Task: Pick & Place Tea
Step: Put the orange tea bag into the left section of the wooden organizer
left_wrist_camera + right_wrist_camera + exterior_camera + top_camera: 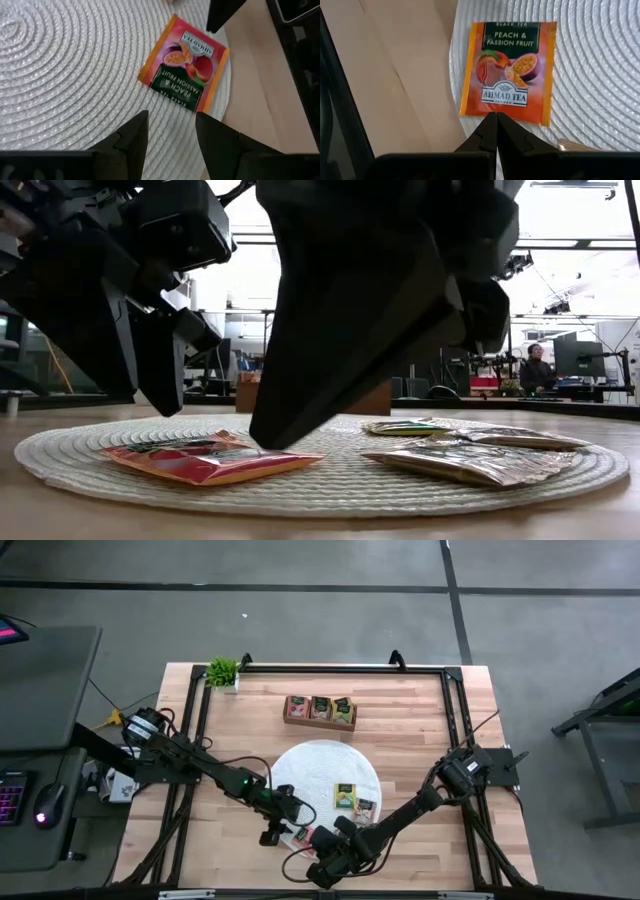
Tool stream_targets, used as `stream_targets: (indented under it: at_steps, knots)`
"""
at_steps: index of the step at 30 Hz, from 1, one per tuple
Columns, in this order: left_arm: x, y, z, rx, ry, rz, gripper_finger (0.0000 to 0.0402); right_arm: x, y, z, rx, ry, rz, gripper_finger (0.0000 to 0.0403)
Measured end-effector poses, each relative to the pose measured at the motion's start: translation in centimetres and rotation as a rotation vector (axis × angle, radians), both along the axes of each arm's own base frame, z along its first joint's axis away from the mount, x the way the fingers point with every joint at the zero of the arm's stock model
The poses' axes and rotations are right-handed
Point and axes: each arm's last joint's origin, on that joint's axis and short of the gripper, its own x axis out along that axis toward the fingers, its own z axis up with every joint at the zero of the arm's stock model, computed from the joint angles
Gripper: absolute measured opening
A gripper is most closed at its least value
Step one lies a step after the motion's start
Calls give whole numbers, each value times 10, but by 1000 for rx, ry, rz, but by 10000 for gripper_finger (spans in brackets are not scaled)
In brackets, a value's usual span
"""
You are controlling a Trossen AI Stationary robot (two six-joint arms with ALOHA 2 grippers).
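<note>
White mat (300,768) holds orange tea packet (508,71) — left gripper (170,135) spread, right gripper (496,129) pressed together beside it

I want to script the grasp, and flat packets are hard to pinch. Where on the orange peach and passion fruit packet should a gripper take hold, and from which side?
Take the peach packet by the edge nearest the rim of the white mat, coming from the bare-table side. It lies flat, so a jaw must slip under. The right gripper, shut, sits at one edge; the left gripper is open nearby.
</note>
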Motion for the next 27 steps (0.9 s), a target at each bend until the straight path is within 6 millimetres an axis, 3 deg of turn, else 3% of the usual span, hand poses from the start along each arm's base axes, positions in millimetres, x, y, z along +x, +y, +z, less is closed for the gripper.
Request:
stream_targets:
  at_steps: [13,27]
  knots:
    - [1,0,1,-9,-14,0,161,7,-8,1,-18,-25,-14,0]
    - [1,0,1,-31,5,18,161,12,-5,-19,14,-9,-1,0]
